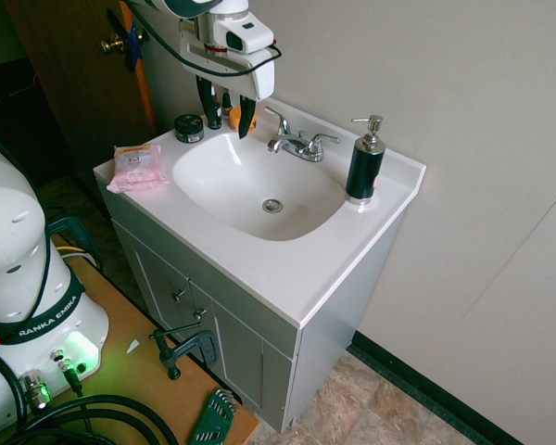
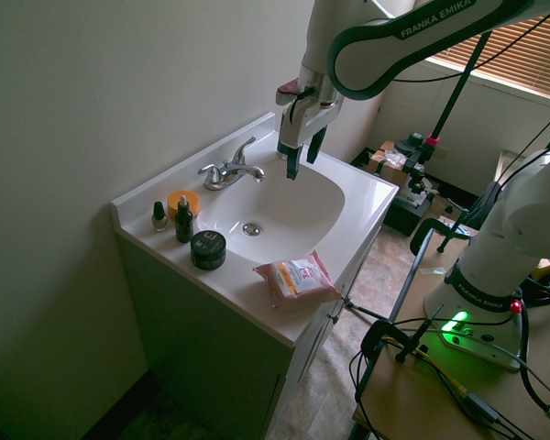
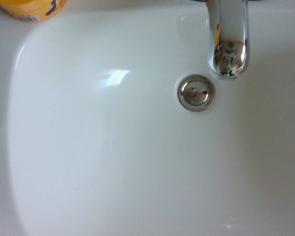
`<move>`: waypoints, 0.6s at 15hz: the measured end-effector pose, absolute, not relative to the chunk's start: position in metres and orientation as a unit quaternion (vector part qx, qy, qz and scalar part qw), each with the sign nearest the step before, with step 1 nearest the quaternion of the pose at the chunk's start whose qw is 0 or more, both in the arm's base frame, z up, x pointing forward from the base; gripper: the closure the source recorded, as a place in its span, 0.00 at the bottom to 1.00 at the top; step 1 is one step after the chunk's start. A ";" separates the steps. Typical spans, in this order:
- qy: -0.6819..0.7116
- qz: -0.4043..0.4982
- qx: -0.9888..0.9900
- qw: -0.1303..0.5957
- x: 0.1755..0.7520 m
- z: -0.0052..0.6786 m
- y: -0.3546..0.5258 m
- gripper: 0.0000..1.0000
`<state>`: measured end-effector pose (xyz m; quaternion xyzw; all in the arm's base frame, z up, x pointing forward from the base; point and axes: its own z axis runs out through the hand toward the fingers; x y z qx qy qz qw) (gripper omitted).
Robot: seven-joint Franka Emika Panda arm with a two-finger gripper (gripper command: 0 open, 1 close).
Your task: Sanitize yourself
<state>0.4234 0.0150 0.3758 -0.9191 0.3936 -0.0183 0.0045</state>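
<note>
I am the white Franka arm (image 2: pixel 394 37), reaching over a white bathroom sink (image 1: pixel 213 181). My white gripper head hangs above the back of the basin, just beside the chrome faucet (image 1: pixel 295 142). The gripper (image 1: pixel 226 116) (image 2: pixel 302 158) is open, its two dark fingers pointing down with nothing between them. A black soap dispenser with a silver pump (image 1: pixel 364 162) stands on the counter's far corner, on the other side of the faucet from the gripper. The wrist view looks straight down on the faucet spout (image 3: pixel 227 39) and the drain (image 3: pixel 196 92).
A pink wipes pack (image 1: pixel 135 167) lies on the counter's front corner. A black jar (image 1: pixel 189 128), an orange tub (image 2: pixel 182 203) and two small dark bottles (image 2: pixel 183 220) stand near the wall. A wall runs right behind the sink.
</note>
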 end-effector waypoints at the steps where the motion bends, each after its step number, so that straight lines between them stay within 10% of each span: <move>1: 0.396 -0.017 -0.918 0.006 0.423 0.375 0.015 0.00; 4: 0.403 -0.030 -0.914 0.017 0.435 0.390 0.011 0.00; 5: 0.409 -0.041 -0.911 0.022 0.446 0.402 0.004 1.00; 9: 0.442 -0.066 -0.894 0.031 0.502 0.449 -0.040 1.00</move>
